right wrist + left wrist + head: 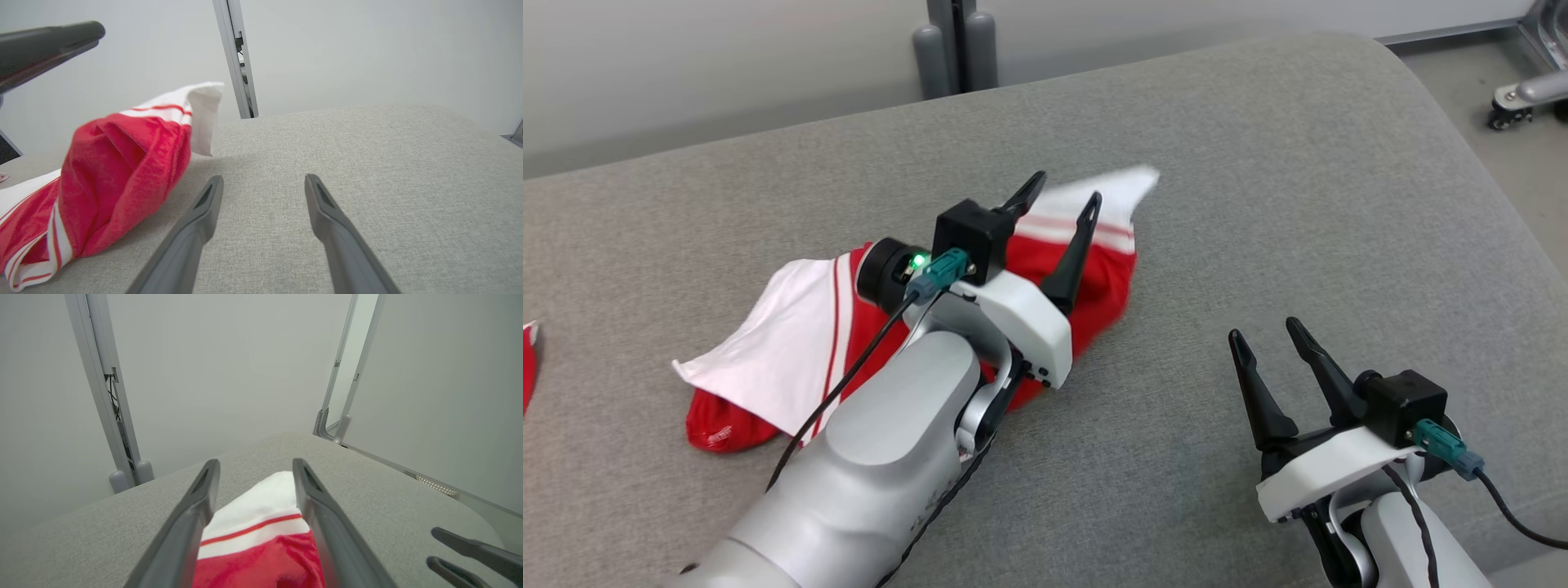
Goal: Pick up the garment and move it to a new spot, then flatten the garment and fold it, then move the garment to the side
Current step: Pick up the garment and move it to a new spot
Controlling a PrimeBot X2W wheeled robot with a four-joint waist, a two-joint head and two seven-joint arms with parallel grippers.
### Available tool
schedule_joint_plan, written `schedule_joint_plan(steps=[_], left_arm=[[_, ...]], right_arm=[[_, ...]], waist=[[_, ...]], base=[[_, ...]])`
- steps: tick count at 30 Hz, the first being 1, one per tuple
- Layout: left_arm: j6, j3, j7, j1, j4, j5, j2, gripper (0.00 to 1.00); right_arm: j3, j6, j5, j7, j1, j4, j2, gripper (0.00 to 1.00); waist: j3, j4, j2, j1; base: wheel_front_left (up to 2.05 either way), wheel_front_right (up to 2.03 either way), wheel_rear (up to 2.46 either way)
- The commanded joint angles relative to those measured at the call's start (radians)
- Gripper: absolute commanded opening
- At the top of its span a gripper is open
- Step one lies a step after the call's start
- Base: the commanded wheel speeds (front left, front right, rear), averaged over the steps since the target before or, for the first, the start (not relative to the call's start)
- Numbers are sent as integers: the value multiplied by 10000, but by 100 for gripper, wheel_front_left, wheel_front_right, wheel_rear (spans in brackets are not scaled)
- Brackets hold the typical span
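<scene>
Garment in a red and white heap on the grey tabletop, left of centre, under the left gripper.
That gripper's fingers stand apart over the cloth and pinch nothing. The right gripper sits wide open to the right, clear of the cloth. To flatten it well, I'd take a white hem in each gripper and draw them apart low over the surface, not lift the heap. I count one garment, two grippers, four fingers, and one red scrap at the far left edge.

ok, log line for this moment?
garment: crumpled on tabletop, not folded | left tool: open, over garment | right tool: open, empty, apart from garment
</scene>
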Motion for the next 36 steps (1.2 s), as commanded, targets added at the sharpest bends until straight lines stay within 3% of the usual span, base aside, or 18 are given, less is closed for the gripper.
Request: schedule_joint_plan(steps=[1,6,14,25,36], left_arm=[[13,104,-42,129,23,113,57,100],[-190,914,-44,774,141,671,55,100],[-189,3116,-33,2184,-98,1790,63,100],[-562,5854,-28,4477,-502,3285,50,100],[-634,7672,-28,6498,-1672,4381,50,100]], right_arm=[[-35,19,-64,-51,6,-15,-46,100],[-193,19,-145,-51,100,-38,-49,100],[-395,19,-492,-51,302,7,-50,100],[-731,19,-799,-51,714,114,-49,100],[-651,19,-669,-51,1167,171,-50,100]], waist=[[-57,104,-1,0],[-262,496,-1,0],[-707,1204,-1,0],[-1546,2016,-1,0],[-2053,2276,-1,0]], base=[[0,0,0],[0,0,0],[0,0,0],[0,0,0],[0,0,0]])
